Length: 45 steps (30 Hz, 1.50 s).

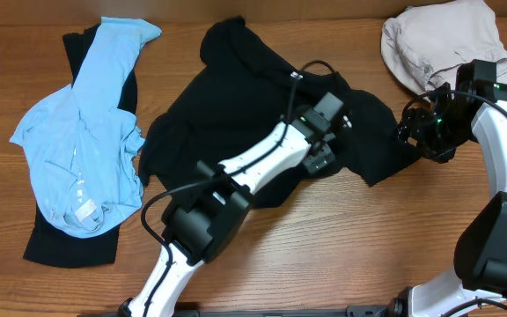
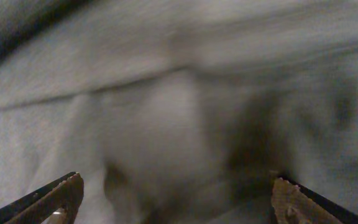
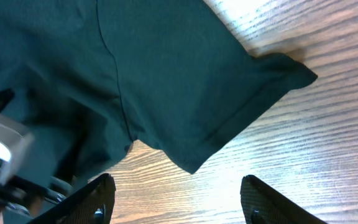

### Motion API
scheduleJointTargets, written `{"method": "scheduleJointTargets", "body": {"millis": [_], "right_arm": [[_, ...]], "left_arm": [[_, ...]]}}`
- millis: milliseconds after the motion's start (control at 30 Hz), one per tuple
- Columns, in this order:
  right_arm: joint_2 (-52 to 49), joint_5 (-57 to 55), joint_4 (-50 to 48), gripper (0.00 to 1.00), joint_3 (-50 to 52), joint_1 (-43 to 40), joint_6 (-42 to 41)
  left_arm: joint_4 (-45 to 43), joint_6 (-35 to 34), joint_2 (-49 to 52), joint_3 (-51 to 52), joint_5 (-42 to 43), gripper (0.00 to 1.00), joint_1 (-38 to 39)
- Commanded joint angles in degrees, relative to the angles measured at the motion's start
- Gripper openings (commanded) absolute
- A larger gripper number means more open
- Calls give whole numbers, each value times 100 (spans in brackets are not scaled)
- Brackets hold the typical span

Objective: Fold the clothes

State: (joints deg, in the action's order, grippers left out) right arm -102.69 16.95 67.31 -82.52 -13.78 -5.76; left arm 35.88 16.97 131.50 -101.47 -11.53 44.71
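Folding hardly begun, to judge by the lay of things: no neat stack anywhere, nothing squared off. Black shirt [image 1: 236,114] spread mid-counter, rumpled, edges skewed, one short sleeve [image 3: 253,93] flat on bare wood toward the right. Left pincer [image 2: 176,193] low over the shirt's middle, jaws wide, nothing clasped; in its wrist view only blurred, soft cloth beyond the fingertips [image 2: 70,186]. Right pincer [image 3: 179,199] just off the sleeve hem, jaws apart, only wood grain between them, holding nothing. Light blue shirt [image 1: 86,150] heaped at the left, creased, lying over a long black piece [image 1: 69,238]; beige garment [image 1: 438,44] bunched at the far right corner. All four left to do, seemingly: smoothing, sleeves in, halving, stacking. Fabric thin, matte, limp, likely to wrinkle and drag rather than slide; sleeve edge finished with a stitched hem line; blue one deeply furrowed, with a pale label near its lower end; beige one thicker-looking, in rounded folds. Counter [image 1: 324,255] of warm, striped wood, smooth and flat.
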Motion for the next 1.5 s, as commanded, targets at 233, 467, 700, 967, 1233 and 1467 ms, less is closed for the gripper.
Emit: {"method": "scheduleJointTargets", "body": {"millis": [233, 467, 700, 967, 1233, 1467], "right_arm": [[175, -35, -68, 70, -177, 20, 22], [175, -31, -81, 70, -177, 22, 17], [175, 17, -79, 70, -177, 22, 20], [175, 74, -103, 70, -177, 22, 20], [175, 125, -201, 72, -177, 22, 15], [175, 122, -212, 72, -177, 22, -9]], "left_arm": [[2208, -1150, 186, -1414, -332, 100, 133], [5110, -2083, 87, -3576, 151, 100, -79], [6096, -3060, -417, -3733, 133, 100, -205], [6092, -3554, -1582, -2428, 151, 100, -195], [4795, -3974, -2752, 935, 706, 100, -214], [3606, -3882, -3110, 2900, 1427, 95, -358]]}}
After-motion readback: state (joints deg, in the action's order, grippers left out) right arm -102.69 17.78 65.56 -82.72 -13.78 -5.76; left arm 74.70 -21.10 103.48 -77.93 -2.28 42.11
